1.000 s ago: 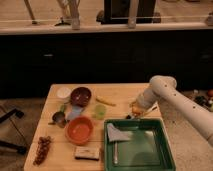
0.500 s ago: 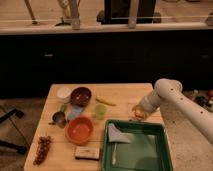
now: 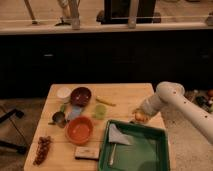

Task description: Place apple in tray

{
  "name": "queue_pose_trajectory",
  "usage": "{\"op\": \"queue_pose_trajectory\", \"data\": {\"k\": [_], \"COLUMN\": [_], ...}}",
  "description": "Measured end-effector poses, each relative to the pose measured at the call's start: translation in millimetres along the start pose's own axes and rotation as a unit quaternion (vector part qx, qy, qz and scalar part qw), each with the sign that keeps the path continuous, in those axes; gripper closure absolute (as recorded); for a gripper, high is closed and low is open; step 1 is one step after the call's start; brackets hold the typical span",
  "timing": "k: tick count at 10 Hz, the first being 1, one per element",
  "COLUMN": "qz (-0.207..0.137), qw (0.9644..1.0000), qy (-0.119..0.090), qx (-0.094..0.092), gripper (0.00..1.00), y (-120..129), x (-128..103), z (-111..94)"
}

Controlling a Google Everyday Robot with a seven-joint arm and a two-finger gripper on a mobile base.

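The gripper [image 3: 139, 116] looks shut beside the apple [image 3: 140, 118] right at the tray [image 3: 161, 131]'s far rim.

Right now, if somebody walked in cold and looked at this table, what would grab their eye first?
Probably the white robot arm reaching in from the right, its gripper at the apple just above the far right rim of the big dark green tray at the table's front right. Next would be the orange bowl left of the tray, with a dark brown bowl behind it.
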Motion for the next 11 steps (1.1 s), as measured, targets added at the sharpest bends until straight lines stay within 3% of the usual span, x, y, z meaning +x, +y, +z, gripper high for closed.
{"op": "queue_pose_trajectory", "data": {"k": [3,7,9,11], "qz": [0.001,-0.004,-0.009,-0.016], "qw": [1.0000,0.9996,0.9994,0.9990], "qy": [0.003,0.026,0.027,0.026], "qx": [-0.004,-0.012,-0.020,-0.032], "gripper": [0.97,0.97,0.97,0.97], "y": [5.9,-22.6,-28.8,-28.7], "x": [-0.9,37.0,36.3,21.6], "z": [-4.1,-16.0,-23.6,-32.5]}}
